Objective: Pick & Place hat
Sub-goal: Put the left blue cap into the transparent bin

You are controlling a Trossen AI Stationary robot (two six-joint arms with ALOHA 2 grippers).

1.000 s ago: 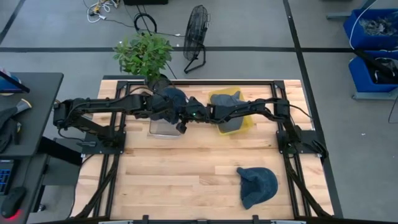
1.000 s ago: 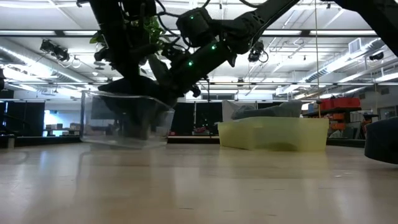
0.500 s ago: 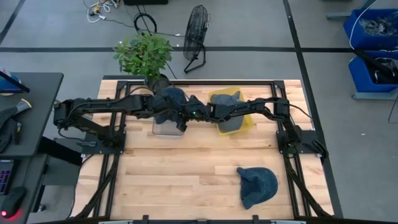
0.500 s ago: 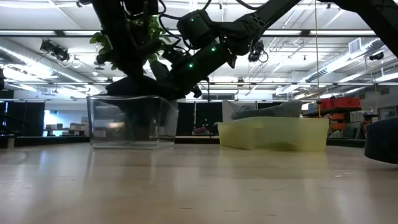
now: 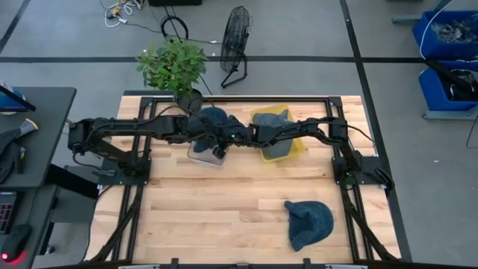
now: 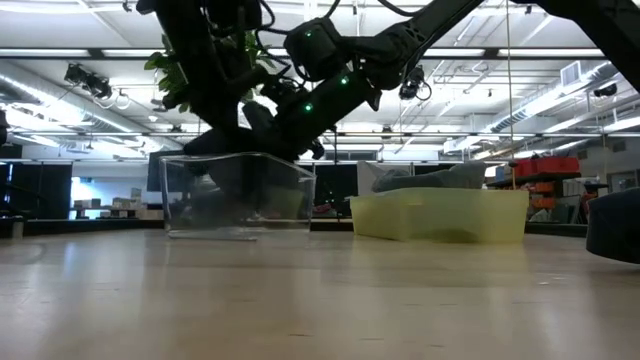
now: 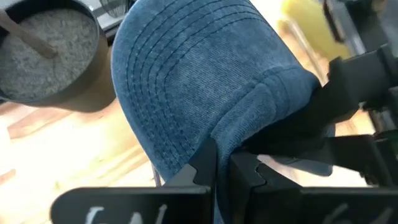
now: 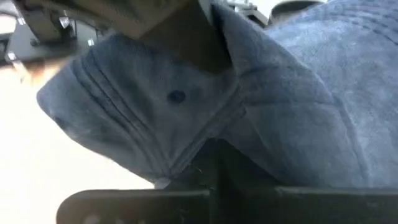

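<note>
Both grippers pinch one soft blue denim hat [image 5: 210, 119] above the clear plastic box [image 5: 203, 153] near the table's back edge. The left gripper [image 7: 222, 165] and right gripper [image 8: 208, 163] are both clenched on it. I think the placing step is underway; next they should lower it and let go.

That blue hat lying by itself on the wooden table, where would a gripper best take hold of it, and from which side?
Probably by the brim. The loose blue hat lies flat on the table, its brim sticking out toward the far-left side of the soft crown. That thin, stiffer edge suits two fingers better than the floppy crown. I would come straight down from above, since nothing stands near it.
</note>
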